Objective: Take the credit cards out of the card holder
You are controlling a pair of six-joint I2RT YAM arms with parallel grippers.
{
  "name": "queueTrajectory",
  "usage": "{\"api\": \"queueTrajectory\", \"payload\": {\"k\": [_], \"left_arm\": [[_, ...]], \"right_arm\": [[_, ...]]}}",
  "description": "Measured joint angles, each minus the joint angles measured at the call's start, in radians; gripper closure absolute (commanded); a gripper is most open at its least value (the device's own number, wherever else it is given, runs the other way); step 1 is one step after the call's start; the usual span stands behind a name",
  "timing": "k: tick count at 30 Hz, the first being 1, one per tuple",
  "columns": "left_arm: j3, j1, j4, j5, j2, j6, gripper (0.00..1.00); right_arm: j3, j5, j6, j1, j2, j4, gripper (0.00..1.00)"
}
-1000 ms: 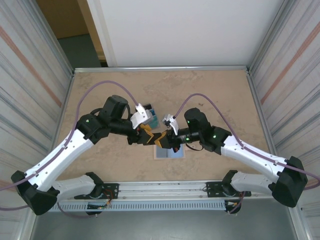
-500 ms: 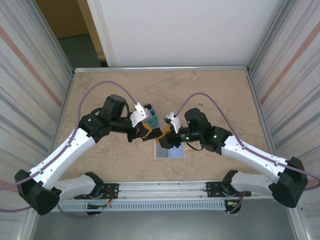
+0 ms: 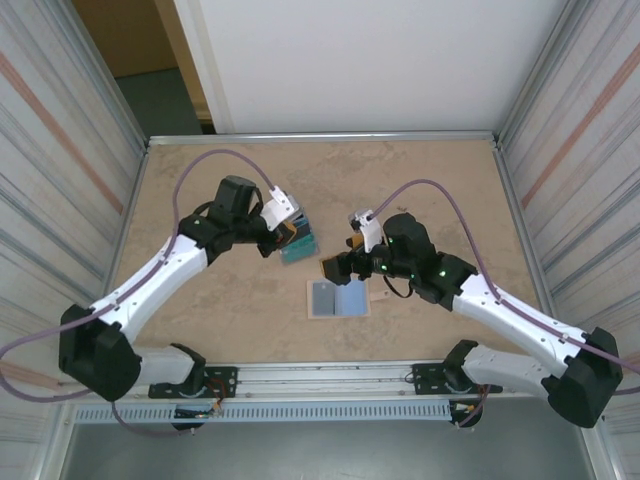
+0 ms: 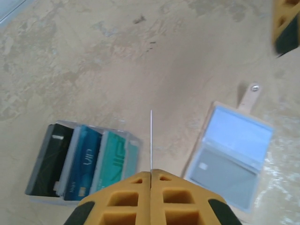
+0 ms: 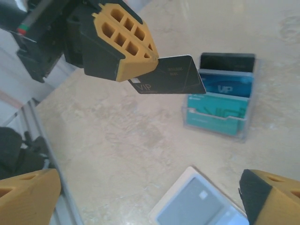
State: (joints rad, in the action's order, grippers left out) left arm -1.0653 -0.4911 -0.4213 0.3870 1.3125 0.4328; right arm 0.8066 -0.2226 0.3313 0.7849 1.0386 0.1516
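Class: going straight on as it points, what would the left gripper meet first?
The left gripper, its held card leading, would probably meet bare tabletop between the card rack and the open card holder.

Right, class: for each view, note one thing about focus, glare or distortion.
Left wrist view: the left end effector is soft up close, the held card a thin bright line. Right wrist view: VIP print legible, the right end effector's fingers blurred. Top view: table edges slant inward.

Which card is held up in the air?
The black VIP card, pinched by the left gripper; the others stand in the clear rack, and the grey card lies in the card holder.
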Motion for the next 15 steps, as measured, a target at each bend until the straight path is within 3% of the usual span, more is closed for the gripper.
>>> {"api": "queueTrajectory", "payload": {"k": [10,15], "left_arm": [[-0.054,0.122,0.134,0.039,0.197,0.143,1.0],[-0.079,0.175,0.188,0.091,0.264,0.183,1.0]], "right_arm": [[0.002,0.288,0.103,0.0,-0.011,0.113,0.01],[0.003,0.366,0.138,0.0,-0.01,0.151,0.01]]}}
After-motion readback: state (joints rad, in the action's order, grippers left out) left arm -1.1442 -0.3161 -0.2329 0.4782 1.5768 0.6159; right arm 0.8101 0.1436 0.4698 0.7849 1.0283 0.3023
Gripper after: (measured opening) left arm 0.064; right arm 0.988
